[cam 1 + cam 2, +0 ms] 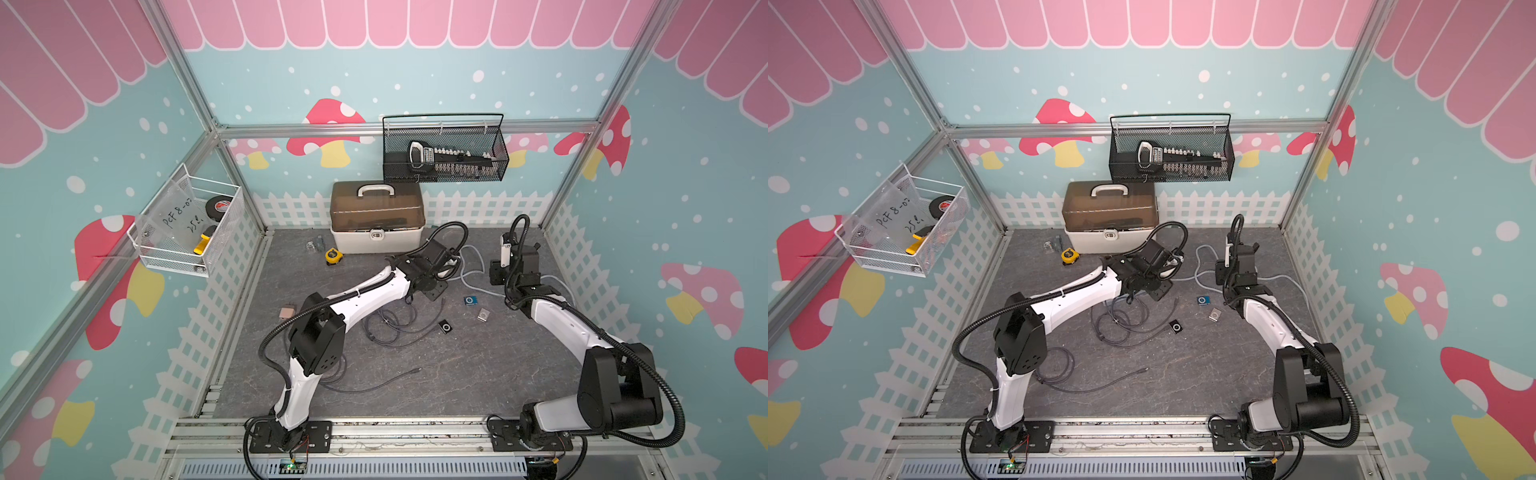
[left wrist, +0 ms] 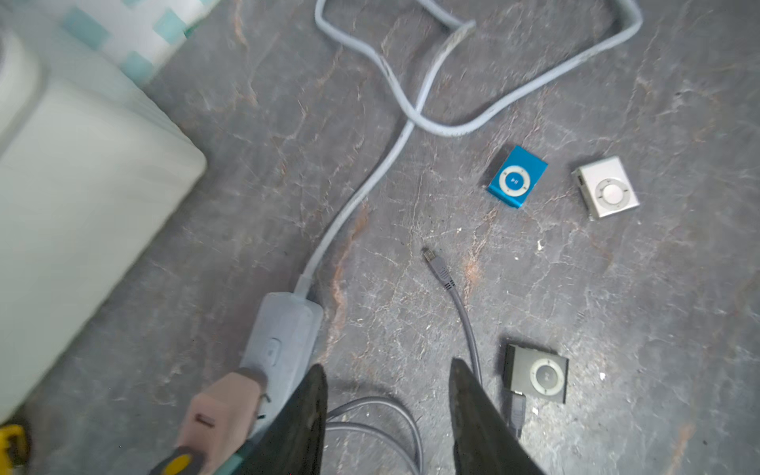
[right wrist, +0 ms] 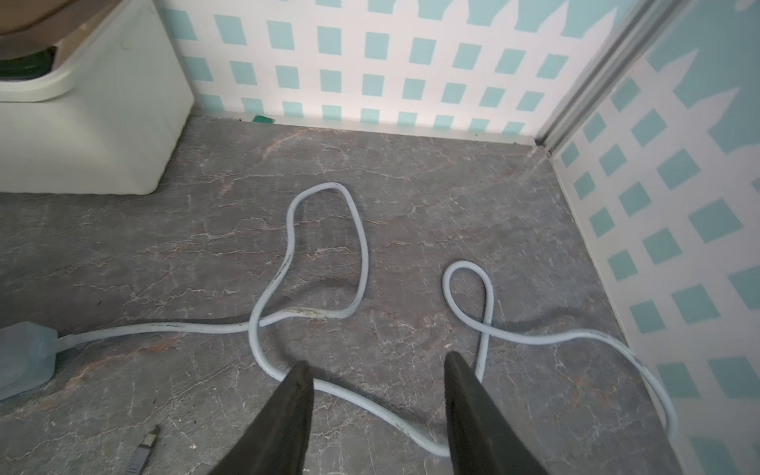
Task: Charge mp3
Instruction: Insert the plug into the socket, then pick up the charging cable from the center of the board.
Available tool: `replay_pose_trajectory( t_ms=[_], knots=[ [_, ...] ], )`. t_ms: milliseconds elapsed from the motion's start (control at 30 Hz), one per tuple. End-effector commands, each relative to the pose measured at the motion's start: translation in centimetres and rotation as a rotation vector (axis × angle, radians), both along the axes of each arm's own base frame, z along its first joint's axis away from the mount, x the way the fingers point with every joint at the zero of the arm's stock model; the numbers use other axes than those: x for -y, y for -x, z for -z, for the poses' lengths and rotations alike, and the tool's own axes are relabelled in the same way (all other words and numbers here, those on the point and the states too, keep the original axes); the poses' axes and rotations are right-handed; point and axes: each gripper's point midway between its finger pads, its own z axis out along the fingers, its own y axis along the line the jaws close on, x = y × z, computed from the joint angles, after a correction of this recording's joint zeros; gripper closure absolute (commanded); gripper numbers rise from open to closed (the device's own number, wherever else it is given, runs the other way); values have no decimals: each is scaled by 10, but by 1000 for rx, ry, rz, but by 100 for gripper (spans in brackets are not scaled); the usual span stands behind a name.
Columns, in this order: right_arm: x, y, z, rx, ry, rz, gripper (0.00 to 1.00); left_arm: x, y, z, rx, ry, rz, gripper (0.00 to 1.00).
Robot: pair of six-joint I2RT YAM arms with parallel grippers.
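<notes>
The blue mp3 (image 2: 517, 177) lies on the mat ahead of the left gripper (image 2: 387, 364). The loose plug (image 2: 436, 267) sits between them, long axis aimed at the pale cord. The left arm is nearer. The right gripper (image 3: 378, 358) hangs over the cord (image 3: 164, 327). Both jaws are open and empty.

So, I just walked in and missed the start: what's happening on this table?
Both grippers are open and empty. The left gripper hovers beside the pale grey power strip. The right gripper hovers over the strip's pale cord. The dark grey square mp3 player appears to have a cable plugged in. The blue mp3 player and the silver mp3 player lie unplugged near a loose grey cable plug.
</notes>
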Motion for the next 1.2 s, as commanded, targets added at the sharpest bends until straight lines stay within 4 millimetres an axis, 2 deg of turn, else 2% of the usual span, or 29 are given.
replay_pose_trajectory(
  t_ms=[0,167,400,700,1167],
  knots=[
    [11,5,-8,-8,-33,77,50,19,-12,-15,89,206,-112,55],
    [12,10,-5,-28,-22,65,50,22,-4,11,121,260,-180,55],
    [13,13,4,-50,-11,58,51,46,7,27,147,305,-136,56],
    [13,8,8,-63,-9,56,52,45,6,62,84,226,-178,62],
    [19,10,17,-91,15,76,54,48,28,106,4,154,-178,67]
  ],
)
